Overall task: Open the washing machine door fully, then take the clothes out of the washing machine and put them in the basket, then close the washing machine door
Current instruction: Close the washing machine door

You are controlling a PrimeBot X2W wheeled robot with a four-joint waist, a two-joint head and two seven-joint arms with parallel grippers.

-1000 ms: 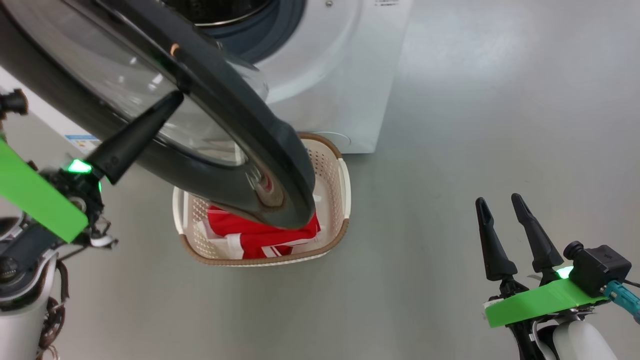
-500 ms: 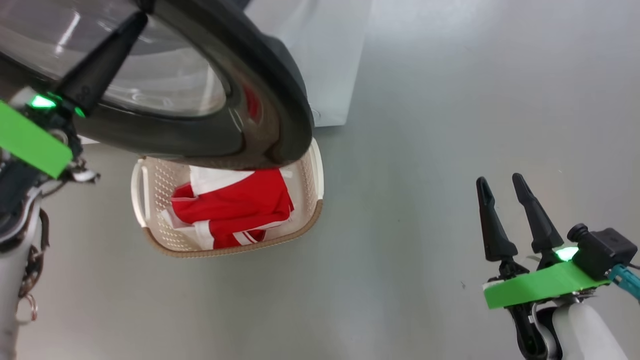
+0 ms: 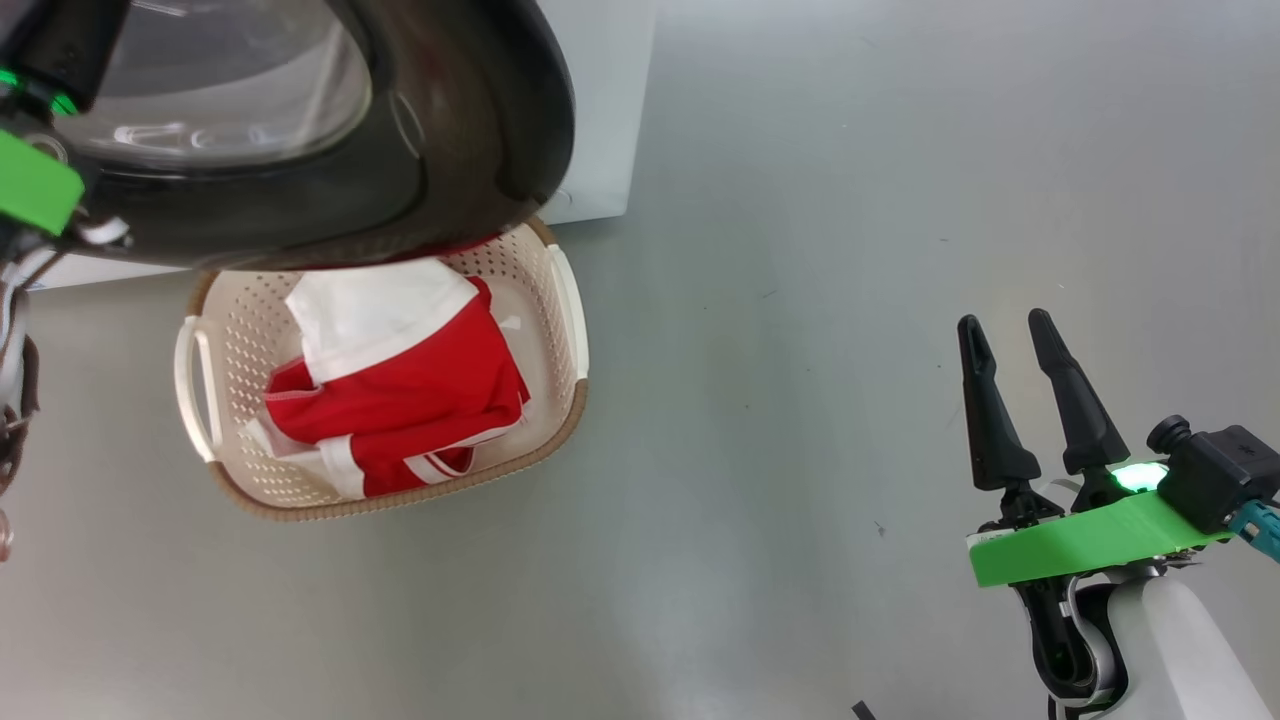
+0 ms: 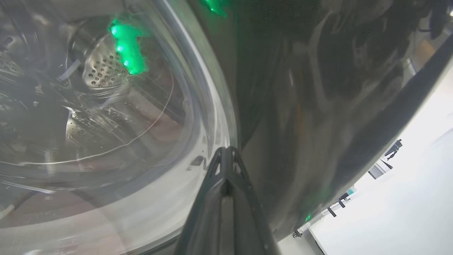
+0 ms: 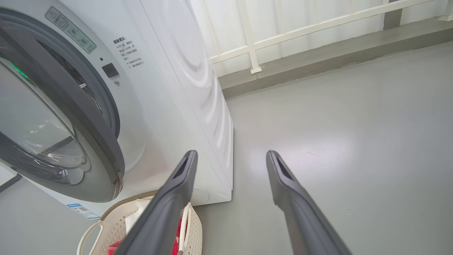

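The left gripper is pressed shut and holds nothing. Its joined tips lie against the outer face of the door, just where the glass meets the black rim. The right gripper hangs spread wide and empty over the floor, well apart to the right, so the left arm is the nearer one. Under the door's free edge sits the basket, the clothes already in it. Beyond, the door stands ajar from the machine, and the drum shows through the glass. Closing, I judge, means pushing along the fingers' own line, toward the machine.
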